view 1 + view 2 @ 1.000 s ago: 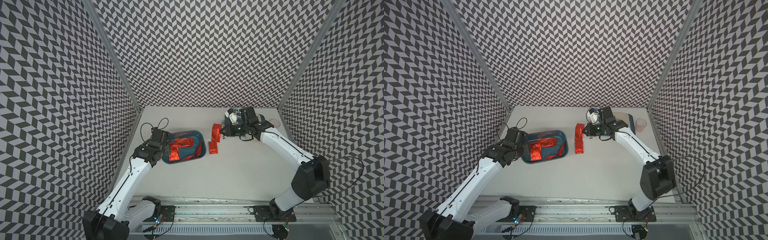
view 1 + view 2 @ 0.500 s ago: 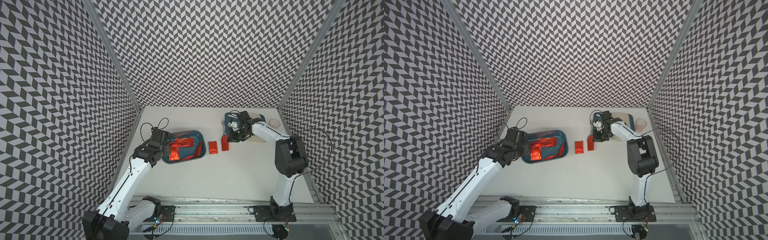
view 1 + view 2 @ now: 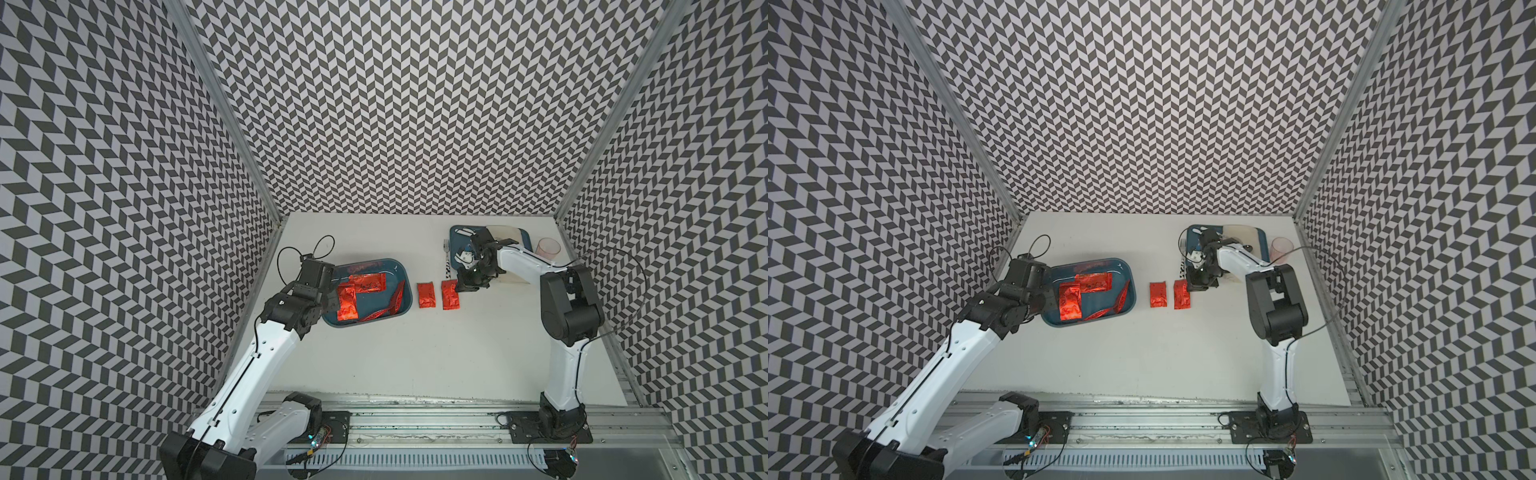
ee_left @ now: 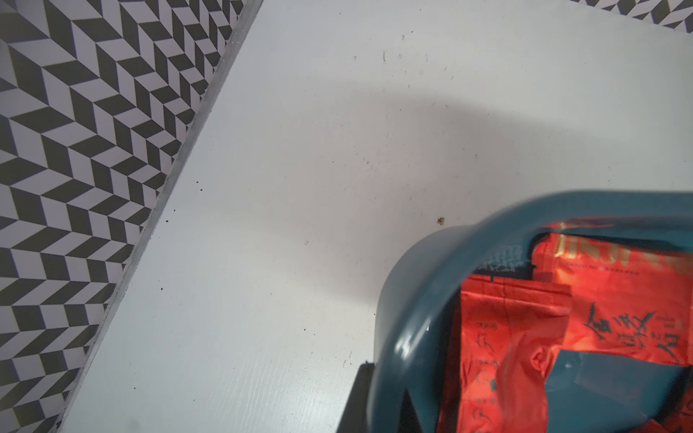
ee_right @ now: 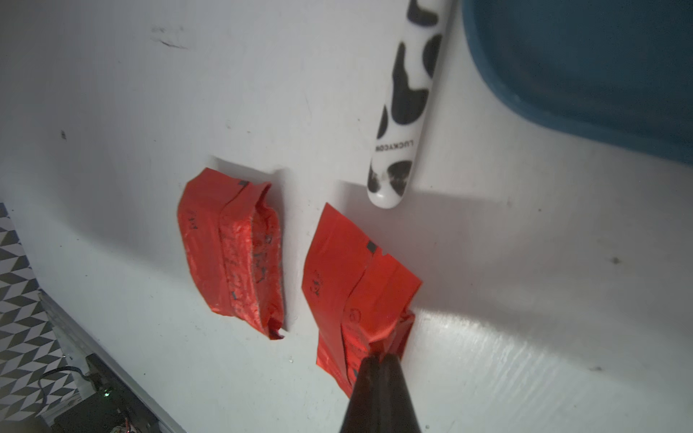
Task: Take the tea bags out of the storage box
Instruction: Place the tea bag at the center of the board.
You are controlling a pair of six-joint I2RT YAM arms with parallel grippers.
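The teal storage box (image 3: 400, 271) (image 3: 1126, 269) lies left of centre on the table in both top views. Several red foil tea bags lie inside it, among them one (image 3: 347, 303) by the left wall and another (image 3: 369, 282) behind it. My left gripper (image 3: 328, 293) (image 4: 386, 412) is shut on the box's left rim (image 4: 408, 337). Two tea bags rest on the table right of the box: one (image 3: 426, 295) (image 5: 232, 255) lies free. My right gripper (image 3: 461, 286) (image 5: 380, 360) is shut on an edge of the other (image 3: 450, 295) (image 5: 348, 285).
A flatter blue tray (image 3: 524, 239) (image 5: 581, 75) with cutlery and a beige cloth sits at the back right. A cow-patterned handle (image 3: 447, 270) (image 5: 403, 112) lies beside it, just behind the gripped bag. A pink cup (image 3: 548, 248) stands near the right wall.
My right arm has folded back to the right, carrying its tea bag from over the first loose bag down onto the table beside it. The left arm and the box have not moved.
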